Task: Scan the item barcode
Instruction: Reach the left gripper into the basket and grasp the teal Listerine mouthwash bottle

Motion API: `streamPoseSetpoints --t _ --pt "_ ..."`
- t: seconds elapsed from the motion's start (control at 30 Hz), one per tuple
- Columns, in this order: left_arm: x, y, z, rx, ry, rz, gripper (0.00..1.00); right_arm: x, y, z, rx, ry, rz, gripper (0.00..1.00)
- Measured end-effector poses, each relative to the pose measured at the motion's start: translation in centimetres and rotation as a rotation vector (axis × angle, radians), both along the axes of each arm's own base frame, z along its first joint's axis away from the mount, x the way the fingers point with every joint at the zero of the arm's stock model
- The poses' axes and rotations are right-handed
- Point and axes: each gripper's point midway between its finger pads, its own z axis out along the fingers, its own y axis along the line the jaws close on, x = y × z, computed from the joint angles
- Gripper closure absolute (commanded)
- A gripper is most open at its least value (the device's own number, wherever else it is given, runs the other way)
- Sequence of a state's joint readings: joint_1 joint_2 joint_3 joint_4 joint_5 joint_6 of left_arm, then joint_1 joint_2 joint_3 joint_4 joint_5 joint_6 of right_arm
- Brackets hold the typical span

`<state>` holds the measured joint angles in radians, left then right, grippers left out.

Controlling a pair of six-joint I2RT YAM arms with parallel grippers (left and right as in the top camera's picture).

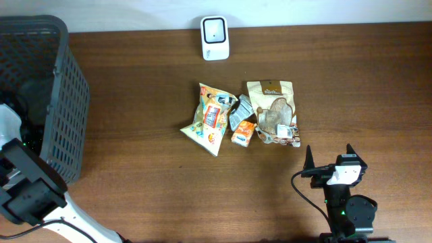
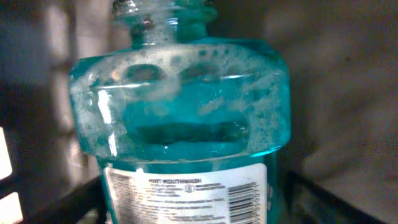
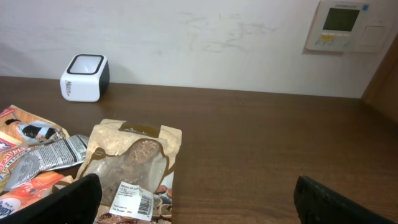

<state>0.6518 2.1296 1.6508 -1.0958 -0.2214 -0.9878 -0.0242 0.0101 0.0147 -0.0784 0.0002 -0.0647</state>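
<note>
Closely, then: the left gripper (image 2: 193,208) has a teal mouthwash bottle (image 2: 186,106) filling the space between its dark fingers, but the wrist view does not show whether they press the plastic or merely flank it. The bottle seems to sit inside the grey mesh basket (image 1: 61,101), far to the left of the scanner (image 1: 214,37), though the overhead view hides it there. To take it well, I judge the fingers should close on the smooth body without covering the barcode label (image 2: 245,202). The grip should be firm, since the foamy liquid will likely make the bottle heavy and prone to sloshing. It should then rise straight up, clear of the basket wall, before the label is turned toward the scanner's window. In front of the scanner lie a chip bag (image 1: 208,118) and a brown pouch (image 1: 272,111) — best not swept on the way. Beyond them, further from the scanner, the right gripper (image 1: 329,152) hangs spread wide and empty.
</note>
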Motion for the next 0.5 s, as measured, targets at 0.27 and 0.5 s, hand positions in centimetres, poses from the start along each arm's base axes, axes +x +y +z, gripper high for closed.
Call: streamPoseSetpoints --t 0.27,0.5 --pt "1.3 0.1 0.0 -0.019 -0.037 -0.121 0.7 0.0 0.0 0.0 0.0 0.0 0.0 0.02" --pt "2.6 0.4 1.0 -0.035 -0.067 -0.225 0.73 0.0 0.0 0.0 0.0 0.0 0.0 0.02"
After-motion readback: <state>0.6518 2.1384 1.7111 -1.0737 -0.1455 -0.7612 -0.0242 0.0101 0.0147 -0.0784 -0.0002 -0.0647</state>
